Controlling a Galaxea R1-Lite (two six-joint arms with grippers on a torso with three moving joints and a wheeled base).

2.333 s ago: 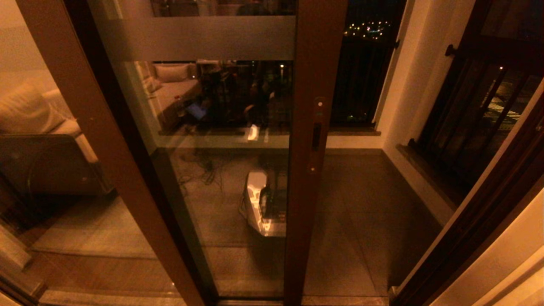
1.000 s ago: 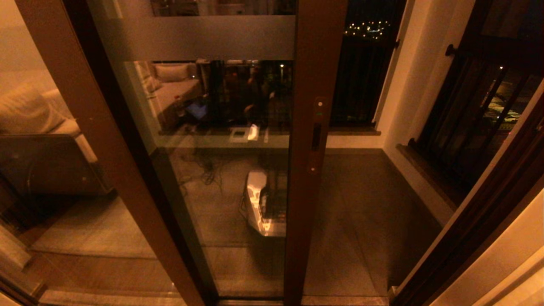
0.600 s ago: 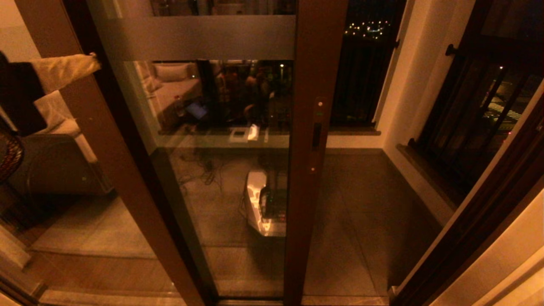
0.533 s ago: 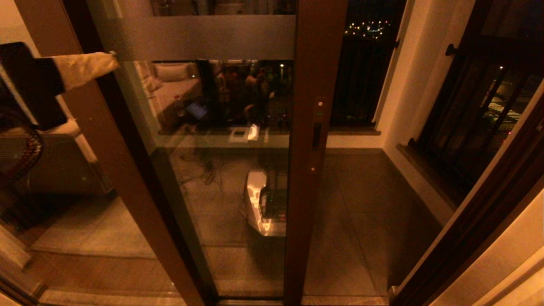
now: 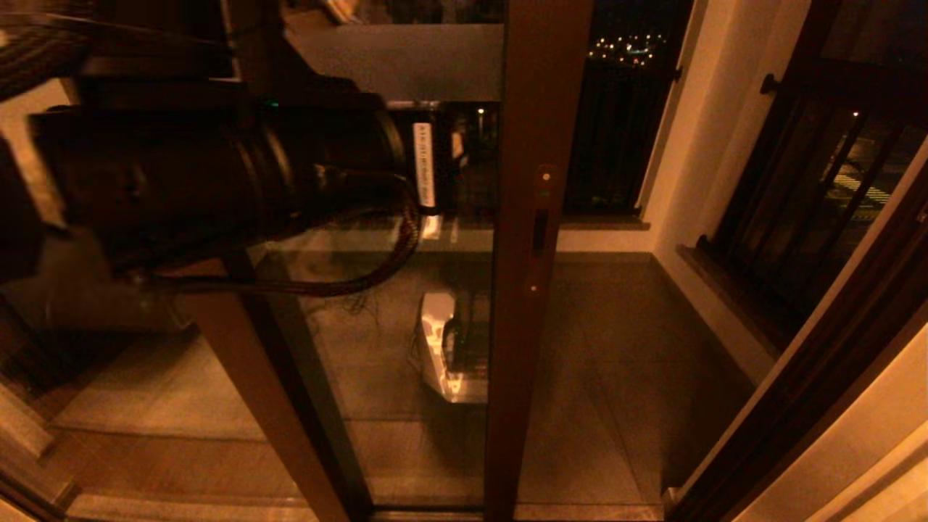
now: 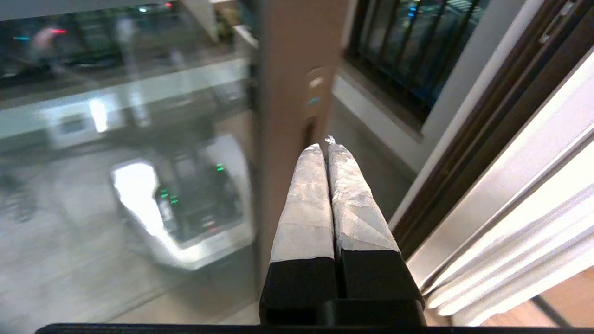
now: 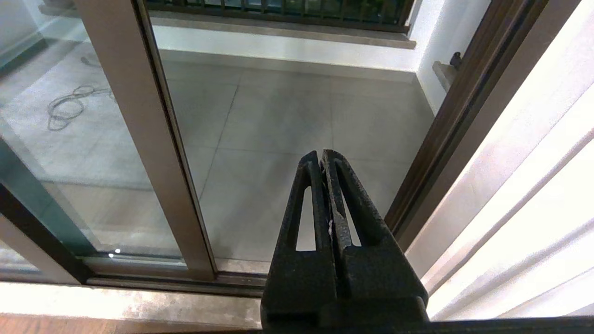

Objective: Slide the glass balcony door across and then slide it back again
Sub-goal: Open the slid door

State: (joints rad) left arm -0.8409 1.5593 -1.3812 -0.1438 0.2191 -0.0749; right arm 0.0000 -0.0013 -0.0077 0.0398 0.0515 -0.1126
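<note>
Grey floor tiles (image 5: 623, 377) cover a narrow balcony beyond the doorway, closed in by a white wall (image 5: 696, 130) and dark window bars (image 5: 812, 188) with night lights outside. Across the left and middle of the head view stands the glass balcony door (image 5: 536, 109), a clear pane in a dark brown frame with a frosted band (image 5: 420, 61) near its top; its upright edge post sits near the middle of the opening, leaving the gap to the right frame (image 5: 819, 362) open. A slim recessed handle (image 5: 539, 232) is set into that post, with a small round fitting just above it. The pane reflects the robot's pale base (image 5: 446, 355) and the room behind. The left arm (image 5: 217, 174) reaches in from the left at upper height, a dark bulky wrist with a looping cable (image 5: 377, 261) in front of the glass. In the left wrist view the left gripper (image 6: 325, 147) points at the door's edge post close to the handle (image 6: 310, 134), its jaws pressed together with the pale-wrapped fingers (image 6: 306, 204) holding nothing; whether the tips touch the post cannot be told. The right gripper (image 7: 322, 155) is held nearly level back from the doorway, its jaws also closed and empty, aimed at the balcony. A coiled cord (image 7: 67, 109) lies on the tiles behind the glass.
</note>
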